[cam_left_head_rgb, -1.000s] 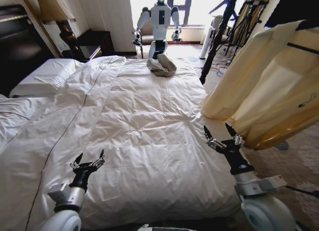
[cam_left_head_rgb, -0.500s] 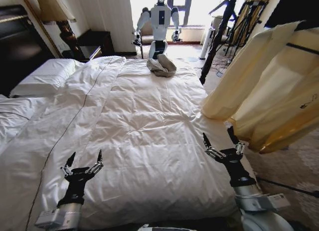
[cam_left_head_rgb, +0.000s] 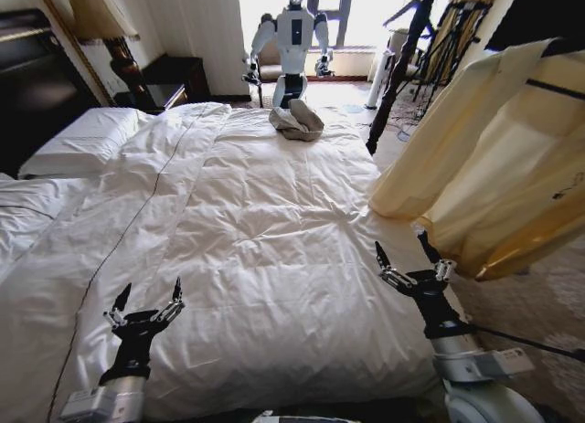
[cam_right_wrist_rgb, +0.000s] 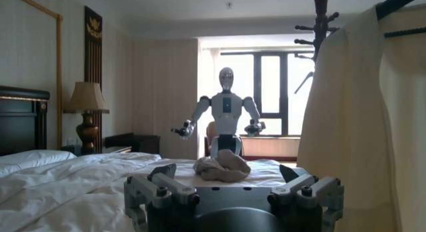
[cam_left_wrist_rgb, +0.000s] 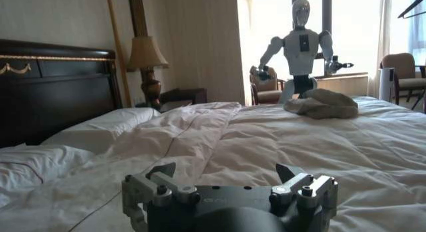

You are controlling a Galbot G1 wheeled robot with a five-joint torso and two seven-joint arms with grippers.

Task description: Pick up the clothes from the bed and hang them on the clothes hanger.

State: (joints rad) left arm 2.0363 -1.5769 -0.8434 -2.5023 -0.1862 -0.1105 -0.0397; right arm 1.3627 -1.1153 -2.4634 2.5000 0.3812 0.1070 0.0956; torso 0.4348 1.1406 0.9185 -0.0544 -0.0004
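The pale cream-yellow clothes hang at the right of the bed, draped over the black clothes hanger. In the right wrist view the clothes hang close by, under the hanger's black bar. My right gripper is open and empty, low over the bed's near right corner, just left of the hanging fabric. My left gripper is open and empty over the duvet near the front edge. The wrist views also show the left gripper and the right gripper open with nothing in them.
A grey-beige cloth bundle lies at the bed's far edge. Behind it stands another white robot. A dark pole and tripods stand at the far right, a lamp and nightstand at the far left. Pillows lie left.
My left arm has drawn back toward the bed's near edge, its gripper lower in the view. The right gripper has sunk slightly. The hanging clothes have stayed in place.
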